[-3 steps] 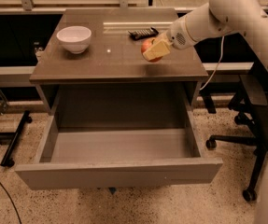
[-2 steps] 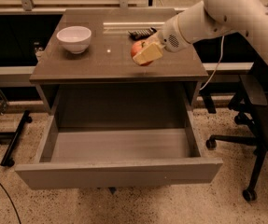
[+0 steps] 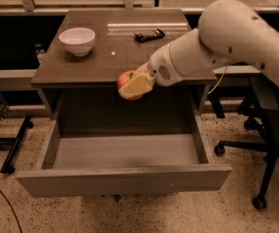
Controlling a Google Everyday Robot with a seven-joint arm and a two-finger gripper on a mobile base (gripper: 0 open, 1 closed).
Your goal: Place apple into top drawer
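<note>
**Camera view: apple gripped in the air at the rear of the open drawer**

Camera view, findings as observed. We find the gripper (image 3: 132, 87) just above the rear edge of the top drawer (image 3: 124, 179), level with the front lip of the cabinet top. Its fingers (image 3: 138, 84) are closed around the apple (image 3: 125, 77). One pale pad lies across the front of the fruit, and red-orange skin shows to the left of that pad and below it. The apple rests on no surface: it is held in the air over the drawer's back wall and is not inside the box. The white arm (image 3: 226, 38) reaches in from the right of the drawer, passing over the brown cabinet top (image 3: 95, 62).

We record the top drawer pulled far out, with its grey floor and side walls exposed and its plain front nearest the camera. Behind the drawer, on the cabinet top, a white bowl (image 3: 77, 40) stands upright toward the back left, well apart from the gripper. A dark flat object (image 3: 148, 34) lies farther back, right of the bowl; we cannot tell what it is. Right of the drawer, a black office chair (image 3: 270, 130) stands on the speckled floor (image 3: 178, 217).
</note>
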